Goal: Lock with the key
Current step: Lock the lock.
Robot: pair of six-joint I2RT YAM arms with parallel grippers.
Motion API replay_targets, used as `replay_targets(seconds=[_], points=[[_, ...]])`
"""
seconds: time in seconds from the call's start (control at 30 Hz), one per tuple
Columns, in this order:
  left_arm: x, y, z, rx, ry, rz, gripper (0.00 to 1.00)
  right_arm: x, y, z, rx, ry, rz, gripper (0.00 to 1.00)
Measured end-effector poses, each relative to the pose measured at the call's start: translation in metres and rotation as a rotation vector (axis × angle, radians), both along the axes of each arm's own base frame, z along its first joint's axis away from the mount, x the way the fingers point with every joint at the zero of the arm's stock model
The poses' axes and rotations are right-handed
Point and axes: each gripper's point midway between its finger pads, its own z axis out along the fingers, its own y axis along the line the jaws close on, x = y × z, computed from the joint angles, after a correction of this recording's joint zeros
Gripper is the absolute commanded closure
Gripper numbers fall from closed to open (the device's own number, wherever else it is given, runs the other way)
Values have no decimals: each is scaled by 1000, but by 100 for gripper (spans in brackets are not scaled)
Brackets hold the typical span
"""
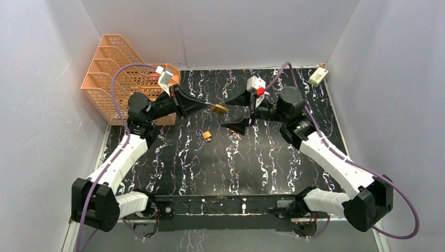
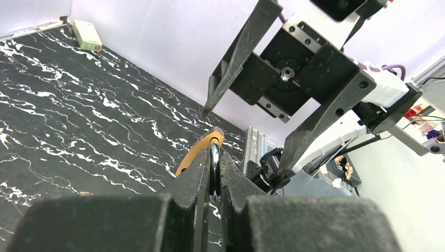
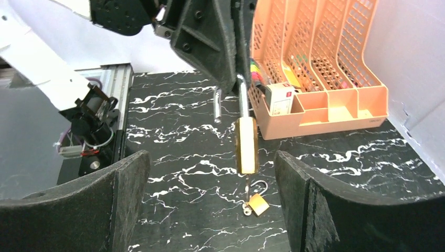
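Shackle of padlock [image 2: 203,146] clamped in left pincer [image 2: 214,159]; right pincer [image 2: 244,139] facing it, jaws spread wide, above marbled table [image 2: 78,105].

2 padlocks [image 1: 219,108] [image 1: 208,135], 1 file rack [image 1: 105,79]

In the top view you cannot make out the keyway of the padlock [image 1: 219,108]: too small. On its own camera the left gripper [image 2: 213,157] hides part of the padlock's shackle. Beneath the padlock, the small brass piece [image 3: 256,203] is unidentifiable.

Two white-shelled arms [image 1: 118,157] with black joints carry purple cables [image 1: 112,97]. Behind the right gripper's [image 1: 224,113] tapered black fingers [image 2: 236,58] sit a screw-studded black plate [image 2: 294,73] and red tab [image 1: 260,91].
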Motion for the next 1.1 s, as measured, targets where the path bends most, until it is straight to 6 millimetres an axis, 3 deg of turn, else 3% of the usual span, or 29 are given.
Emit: replay_targets(seconds=[0.33,0.83,1.1], points=[[-3,0,9,-30,-22,-8,100,-11,6,-7,29,-52,105,22],[-6,0,14,-42,-39,-18,100,-2,17,-17,41,-20,139,26],[-8,0,19,-53,-51,-28,100,5,19,-13,50,-25,113,34]])
